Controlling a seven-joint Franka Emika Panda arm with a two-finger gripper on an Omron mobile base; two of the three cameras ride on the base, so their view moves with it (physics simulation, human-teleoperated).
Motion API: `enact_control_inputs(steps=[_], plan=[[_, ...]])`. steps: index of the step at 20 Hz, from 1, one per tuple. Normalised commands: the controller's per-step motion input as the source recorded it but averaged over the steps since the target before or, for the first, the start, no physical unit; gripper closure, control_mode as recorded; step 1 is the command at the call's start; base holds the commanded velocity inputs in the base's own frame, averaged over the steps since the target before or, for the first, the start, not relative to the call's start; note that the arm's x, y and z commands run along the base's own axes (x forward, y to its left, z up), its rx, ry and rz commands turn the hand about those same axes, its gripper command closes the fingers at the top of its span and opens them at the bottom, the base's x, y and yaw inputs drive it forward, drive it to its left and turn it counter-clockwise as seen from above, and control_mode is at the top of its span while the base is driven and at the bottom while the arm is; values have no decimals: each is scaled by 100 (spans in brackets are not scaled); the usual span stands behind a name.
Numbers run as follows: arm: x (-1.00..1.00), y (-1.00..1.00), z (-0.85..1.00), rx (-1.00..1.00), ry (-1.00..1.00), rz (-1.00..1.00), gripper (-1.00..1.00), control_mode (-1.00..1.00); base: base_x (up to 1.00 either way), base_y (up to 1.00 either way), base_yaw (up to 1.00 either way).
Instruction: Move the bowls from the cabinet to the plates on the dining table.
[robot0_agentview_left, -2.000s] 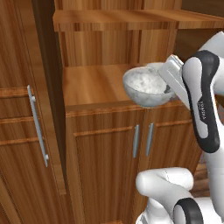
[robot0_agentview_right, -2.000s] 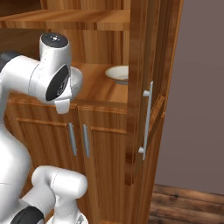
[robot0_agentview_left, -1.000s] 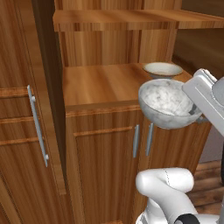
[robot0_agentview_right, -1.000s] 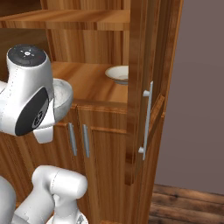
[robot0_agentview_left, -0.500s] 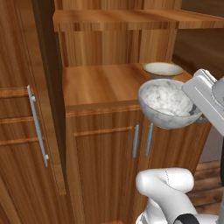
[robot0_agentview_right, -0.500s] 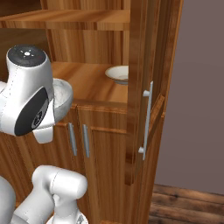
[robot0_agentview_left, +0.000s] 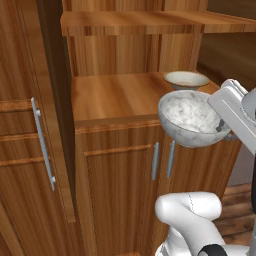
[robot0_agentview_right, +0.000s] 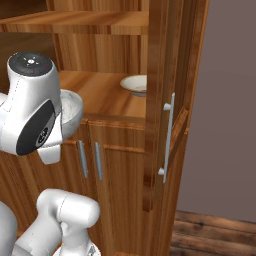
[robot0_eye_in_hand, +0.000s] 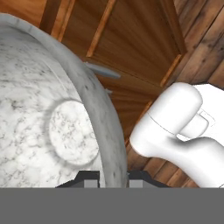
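Note:
My gripper (robot0_eye_in_hand: 113, 177) is shut on the wall of the grey-white marbled bowl (robot0_eye_in_hand: 48, 127), one fingertip (robot0_eye_in_hand: 87, 178) inside and the other outside the rim. The bowl (robot0_agentview_left: 192, 117) hangs upright in the air in front of the cabinet's (robot0_agentview_left: 115, 100) open shelf, clear of its front edge, with the gripper (robot0_agentview_left: 221, 129) at its right rim. In the right base view the arm hides most of the marbled bowl (robot0_agentview_right: 71, 111). The smaller beige bowl (robot0_agentview_left: 186, 79) sits at the back right of that shelf (robot0_agentview_right: 134, 84). The plates and the dining table are out of view.
The cabinet's left door (robot0_agentview_left: 25, 160) and right door (robot0_agentview_right: 162, 100) stand open on either side of the arm. Below the shelf are closed lower doors with grey bar handles (robot0_agentview_left: 162, 160). A higher shelf (robot0_agentview_left: 140, 20) overhangs. Wooden floor (robot0_agentview_right: 215, 230) lies to the right.
Two seconds ago the marbled bowl was over the shelf's front; the arm has drawn it out toward the base, uncovering the beige bowl. Over the last second nothing has moved.

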Motion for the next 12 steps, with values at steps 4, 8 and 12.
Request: enact_control_inputs(steps=[4,8,12], plan=[[0,0,0,0,0,0,100,-100,0,0,0],[0,0,0,0,0,0,100,-100,0,0,0],[0,0,0,0,0,0,100,-100,0,0,0]])
